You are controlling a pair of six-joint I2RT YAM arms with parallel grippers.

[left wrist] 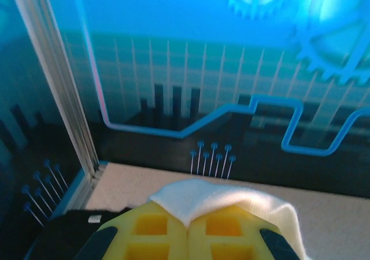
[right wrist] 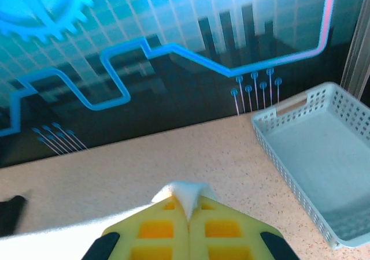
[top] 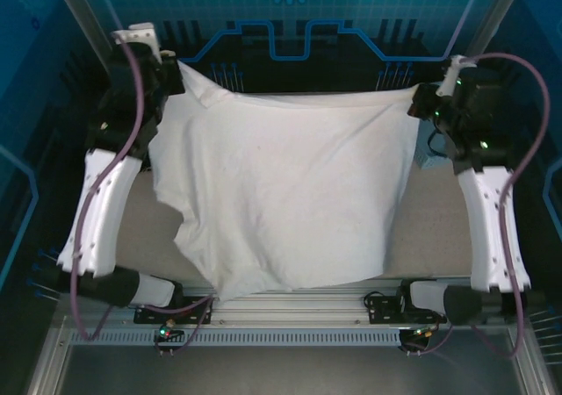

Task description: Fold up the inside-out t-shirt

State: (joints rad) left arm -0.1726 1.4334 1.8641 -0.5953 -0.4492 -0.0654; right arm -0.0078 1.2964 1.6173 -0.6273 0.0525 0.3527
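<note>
Inside-out t-shirt (top: 281, 193), white and plain: spread wide over the beige table (top: 439, 228), hung between the two arms by its far corners. Far edge drawn almost straight from upper left to upper right, dipping a little in the middle. Near edge loose and wrinkled, trailing down to the aluminium rail (top: 290, 312) by the arm bases, lowest left of centre.

Far left corner pinched in the left gripper (top: 174, 68), jaws pressed together on the cloth. Seen from the left wrist: yellow fingers (left wrist: 153, 231) flush against each other, a thick fold of white fabric bulging out over their tips and falling away to the right.

Far right corner pinched in the right gripper (top: 420, 105), likewise clamped tight. Seen from the right wrist: only a small white tuft poking out above the closed fingertips (right wrist: 208, 225), more white cloth at lower left.

Pale perforated basket (right wrist: 329, 156) on the table to the right of that gripper, apart from the shirt.
</note>
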